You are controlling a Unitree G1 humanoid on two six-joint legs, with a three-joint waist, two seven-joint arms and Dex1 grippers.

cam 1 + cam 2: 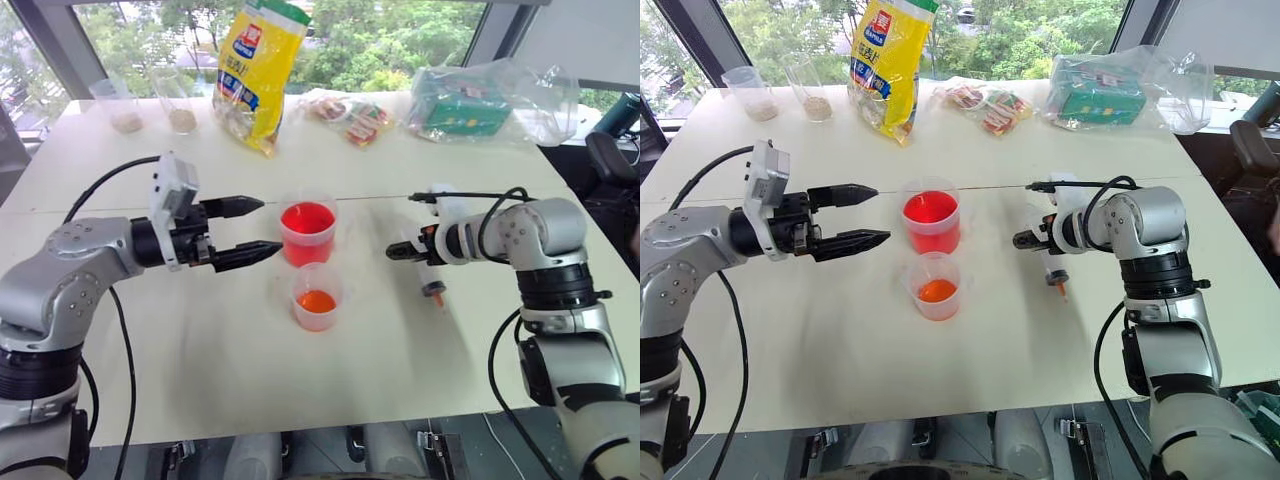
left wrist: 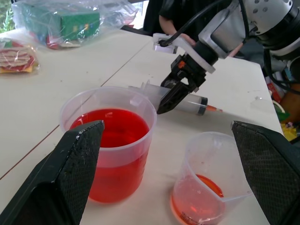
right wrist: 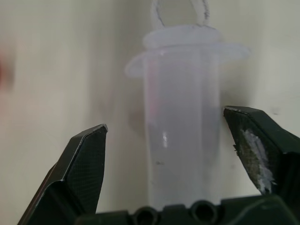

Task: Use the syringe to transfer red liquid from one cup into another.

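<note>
The syringe (image 2: pixel 187 101) lies flat on the white table (image 1: pixel 200 340), its dark seal and orange tip (image 1: pixel 435 293) pointing toward the near edge. My right gripper (image 3: pixel 164 119) is open and tilted down over the syringe's barrel. Its fingers (image 3: pixel 86 159) stand on either side of the barrel with a gap on each side. The larger cup (image 1: pixel 308 232) holds bright red liquid (image 2: pixel 110 129) and stands mid-table. The smaller cup (image 1: pixel 317 297), with a shallow orange-red layer, stands just in front of it. My left gripper (image 1: pixel 270 226) is open and level, just left of the larger cup.
At the back of the table are a yellow bag (image 1: pixel 258 70), two clear cups with brownish grains (image 1: pixel 125 110), snack packets (image 1: pixel 350 115) and a clear plastic bag with a green box (image 1: pixel 480 100). A dark chair (image 1: pixel 610 150) stands off the right edge.
</note>
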